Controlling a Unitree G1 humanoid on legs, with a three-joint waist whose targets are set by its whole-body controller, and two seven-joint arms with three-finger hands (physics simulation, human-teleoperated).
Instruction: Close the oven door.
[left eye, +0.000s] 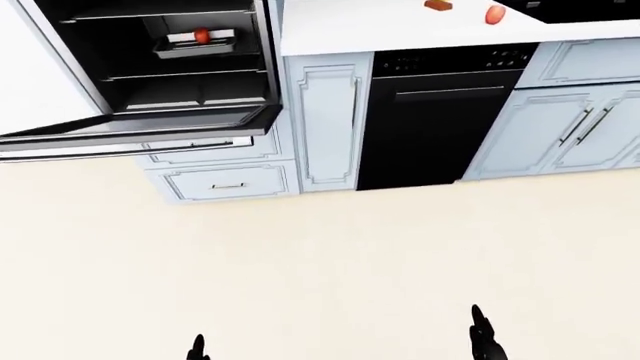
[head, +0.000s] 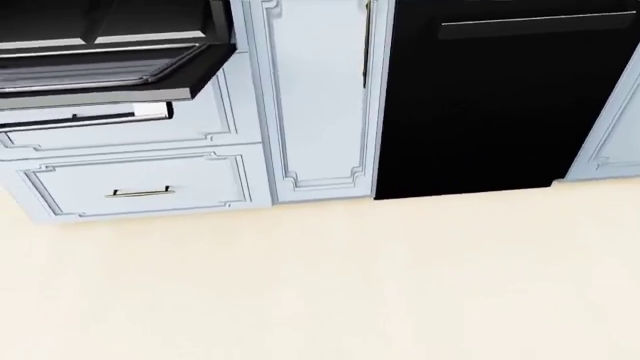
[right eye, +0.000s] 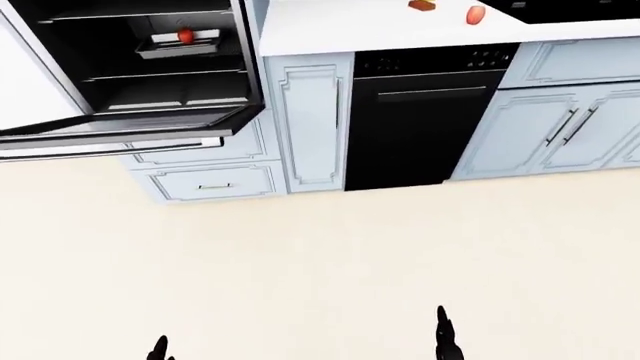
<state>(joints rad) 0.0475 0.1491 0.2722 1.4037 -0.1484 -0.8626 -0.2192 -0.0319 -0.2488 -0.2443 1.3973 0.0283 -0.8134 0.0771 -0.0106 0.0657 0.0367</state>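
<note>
Pale floor (left eye: 320, 255) fills the lower half of the left-eye view. Light-blue cabinets (left eye: 325, 124) run along the top, with a black dishwasher (left eye: 435, 120) set among them. The oven (left eye: 170, 60) sits at upper left, its cavity exposed; the oven door (left eye: 130, 135) hangs down, open, near horizontal. A tray (left eye: 195, 45) rests on an oven rack. Left hand (left eye: 198, 349) and right hand (left eye: 482, 337) show only fingertips at the bottom edge, well apart from the door; their spread cannot be determined.
</note>
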